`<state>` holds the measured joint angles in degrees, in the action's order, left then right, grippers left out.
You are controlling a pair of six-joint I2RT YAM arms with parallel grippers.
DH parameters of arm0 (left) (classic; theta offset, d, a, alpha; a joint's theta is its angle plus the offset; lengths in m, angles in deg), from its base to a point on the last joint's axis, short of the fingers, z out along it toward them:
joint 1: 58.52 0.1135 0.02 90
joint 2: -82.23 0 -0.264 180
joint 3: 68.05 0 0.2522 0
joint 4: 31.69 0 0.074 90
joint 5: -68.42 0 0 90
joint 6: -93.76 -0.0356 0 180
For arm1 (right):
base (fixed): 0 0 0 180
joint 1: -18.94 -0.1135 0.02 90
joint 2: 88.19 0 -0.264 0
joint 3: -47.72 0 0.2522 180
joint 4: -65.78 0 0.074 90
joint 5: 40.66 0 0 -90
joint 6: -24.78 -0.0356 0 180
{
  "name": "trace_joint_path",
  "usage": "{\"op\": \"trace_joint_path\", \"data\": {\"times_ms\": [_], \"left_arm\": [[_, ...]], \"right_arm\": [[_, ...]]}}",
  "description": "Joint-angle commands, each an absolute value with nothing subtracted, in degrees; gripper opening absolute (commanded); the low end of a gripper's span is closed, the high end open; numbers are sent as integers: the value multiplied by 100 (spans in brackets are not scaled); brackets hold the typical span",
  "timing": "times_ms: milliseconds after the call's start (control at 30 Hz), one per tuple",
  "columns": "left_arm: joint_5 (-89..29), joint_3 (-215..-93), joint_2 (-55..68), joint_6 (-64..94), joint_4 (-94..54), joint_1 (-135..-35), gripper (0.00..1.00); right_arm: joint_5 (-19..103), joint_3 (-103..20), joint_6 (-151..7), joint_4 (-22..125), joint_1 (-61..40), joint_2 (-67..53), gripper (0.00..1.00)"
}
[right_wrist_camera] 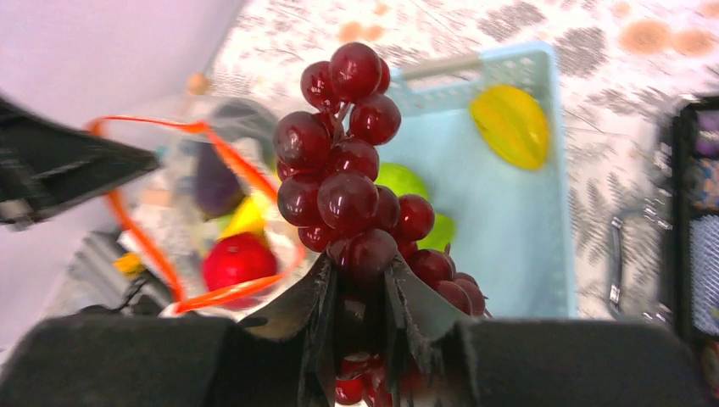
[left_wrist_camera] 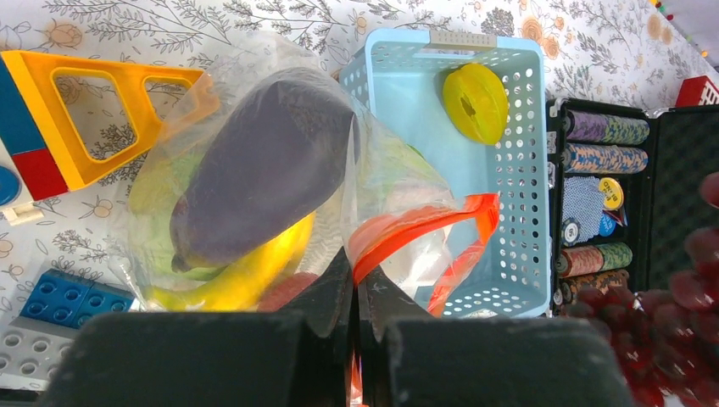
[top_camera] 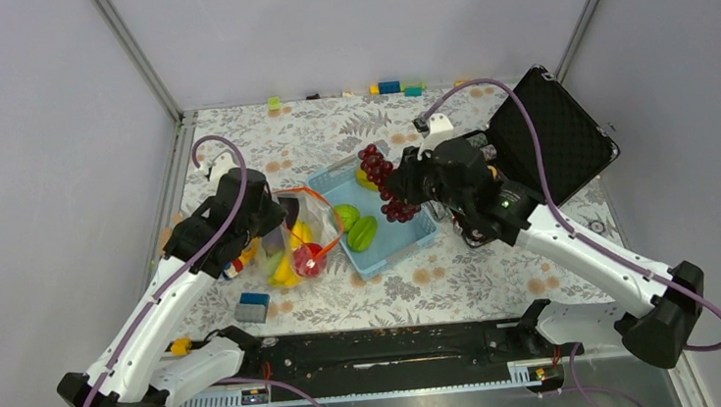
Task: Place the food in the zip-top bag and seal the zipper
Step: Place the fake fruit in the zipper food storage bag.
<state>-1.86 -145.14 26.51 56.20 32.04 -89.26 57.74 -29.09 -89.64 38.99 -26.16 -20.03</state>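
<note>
My left gripper (left_wrist_camera: pixel 356 273) is shut on the orange-red zipper (left_wrist_camera: pixel 424 222) and holds the mouth of the zip-top bag (top_camera: pixel 291 244) open. Inside the clear bag lie a yellow banana (left_wrist_camera: pixel 246 271), a red apple (right_wrist_camera: pixel 239 259), a dark purple piece (left_wrist_camera: pixel 263 161) and a pale green head (left_wrist_camera: pixel 157 191). My right gripper (right_wrist_camera: pixel 360 284) is shut on the dark red grapes (right_wrist_camera: pixel 352 182), which hang in the air over the blue basket's (top_camera: pixel 392 250) right part, right of the bag mouth. Green pieces (top_camera: pixel 359 228) and a yellow piece (left_wrist_camera: pixel 475 103) lie in the basket.
An open black case of striped poker chips (left_wrist_camera: pixel 598 195) stands right of the basket, its lid (top_camera: pixel 553 137) raised. An orange triangle toy (left_wrist_camera: pixel 102 110) and blue bricks (left_wrist_camera: pixel 68 297) lie left of the bag. Small blocks (top_camera: pixel 391 88) line the far wall.
</note>
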Motion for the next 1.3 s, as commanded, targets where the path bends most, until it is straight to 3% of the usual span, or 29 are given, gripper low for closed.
{"op": "trace_joint_path", "data": {"times_ms": [0, 133, 567, 1100, 1267], "left_arm": [[-415, -14446, 2804, 5539, 2737, -8936, 0], [-503, -14434, 2859, 5517, 2729, -8933, 0], [-681, -14474, 3040, 5586, 2844, -8935, 0], [-274, -14506, 3221, 5765, 3130, -8927, 0], [-289, -14553, 3196, 5773, 3173, -8930, 0]], "right_arm": [[4415, -3122, -9192, 4862, -2613, -2229, 0], [3885, -3221, -9628, 5643, -2828, -2011, 0], [4118, -3036, -10359, 8095, -3578, -712, 0], [4005, -1532, -9755, 9308, -4128, -774, 0], [4067, -1645, -9579, 8693, -4185, -728, 0]]}}
